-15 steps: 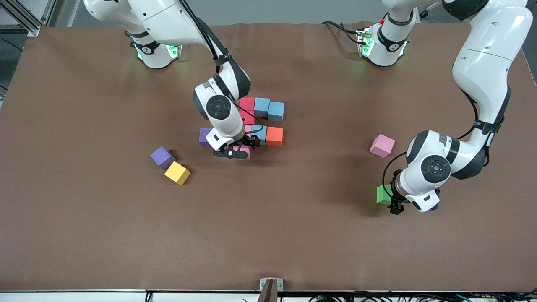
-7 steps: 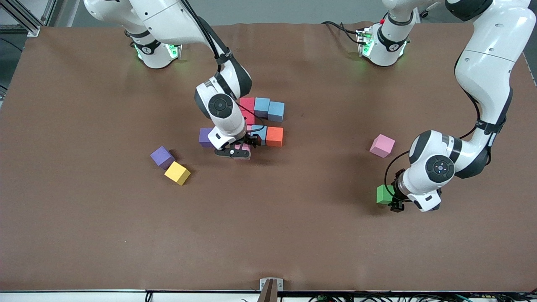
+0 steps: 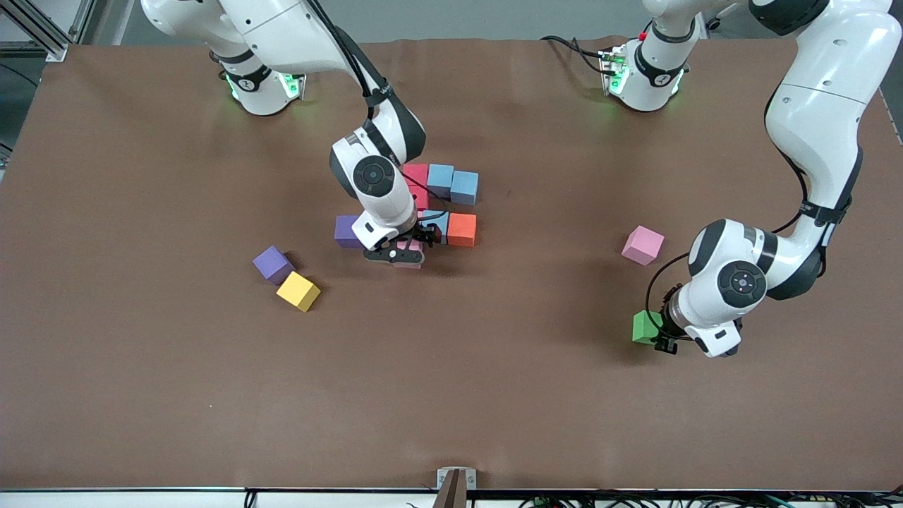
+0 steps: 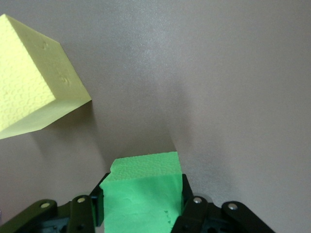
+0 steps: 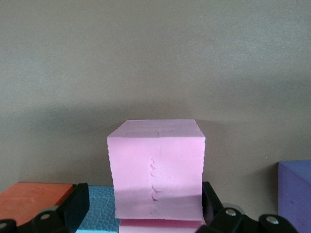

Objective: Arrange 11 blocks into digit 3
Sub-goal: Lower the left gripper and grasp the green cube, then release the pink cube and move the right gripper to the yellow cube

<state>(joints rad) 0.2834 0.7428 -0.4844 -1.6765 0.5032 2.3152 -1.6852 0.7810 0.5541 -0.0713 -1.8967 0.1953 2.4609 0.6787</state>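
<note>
The left gripper (image 3: 664,341) is sitting low at the table (image 3: 494,395), well off from the orange cube (image 3: 462,229) toward the left arm's end and nearer to the front camera. Its fingers are clamping the green cube (image 3: 643,327) by two opposite faces. The lilac-pink cube (image 3: 642,245) is lying near the green one, farther from the camera and apart from it.

The right gripper (image 3: 405,250) is hanging over the pink cube (image 5: 155,170), just beside the orange cube toward the right arm's end. Its fingers are standing wide apart, one on each side of the pink cube, gripping nothing. The part-built digit 3 (image 3: 441,201) is taking in the orange cube, red and light blue cubes. The right arm's wrist is covering part of it in the front view.

A purple cube (image 3: 346,231) is resting close by the pink one. Another purple cube (image 3: 271,264) and a yellow cube (image 3: 298,291) are lying together farther toward the right arm's end.

The left wrist view is showing a second yellow cube (image 4: 34,82) near the green one; in the front view the left arm is hiding it.

A plain brown mat is covering the table, with grey floor (image 3: 458,17) showing past its edge by the arm bases.
</note>
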